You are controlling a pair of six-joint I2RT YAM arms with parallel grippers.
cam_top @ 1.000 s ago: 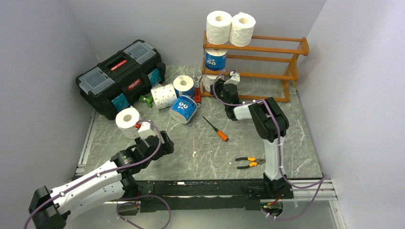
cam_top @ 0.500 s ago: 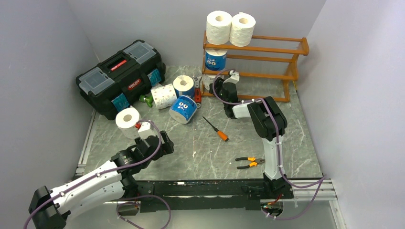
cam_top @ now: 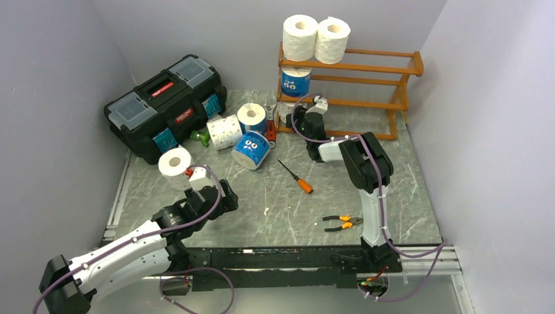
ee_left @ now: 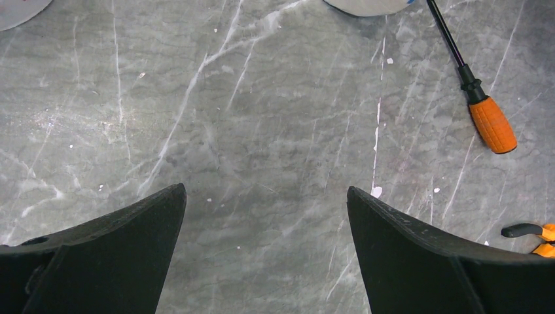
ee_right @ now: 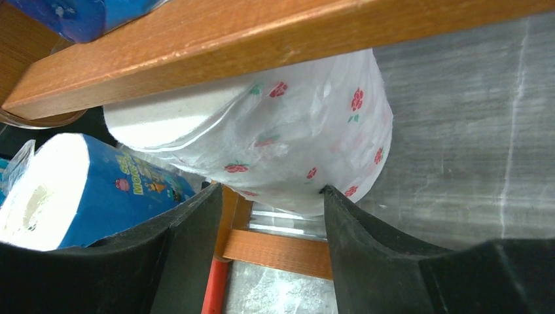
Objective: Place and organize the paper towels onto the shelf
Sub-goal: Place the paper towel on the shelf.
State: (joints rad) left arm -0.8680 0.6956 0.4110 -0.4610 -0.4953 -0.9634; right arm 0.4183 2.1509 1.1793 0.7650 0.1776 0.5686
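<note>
- Right arm edges a shade further in at the shelf's (cam_top: 366, 69) left end since a second ago; the left arm and every roll on the table (cam_top: 275, 209) sit just where they were.
- Right end effector (ee_right: 270, 188) is tucked in low at the bottom tier, and its two fingers stand apart around the near side of the flower-print white roll (ee_right: 307, 131).
- That roll stands upright under a wooden slat. The right fingertip touches its wrapper, but whether the pair is pinching it or just bracketing it, I cannot tell.
- Up top, two white rolls (cam_top: 300, 37) (cam_top: 332, 39) sit side by side and touching on the highest tier, hard against its left end.
- One blue roll (cam_top: 296, 82) stands on the middle tier, directly below them.
- Left end effector (ee_left: 265, 190) hangs over bare marble, fingers spread wide with nothing between them.
- Just beyond it, a plain white roll (cam_top: 175, 163) stands upright on the table.
- Three more wait in a cluster between the black toolbox (cam_top: 167, 104) and the shelf: a patterned white roll (cam_top: 224, 131) on its side, a blue one standing (cam_top: 252, 119), and a blue one with cartoon eyes (cam_top: 250, 149) tipped over in front.
- An orange-handled screwdriver (cam_top: 296, 176) lies mid-table, well apart from the rolls, and the pliers (cam_top: 341, 224) rest nearer the right arm's base.
</note>
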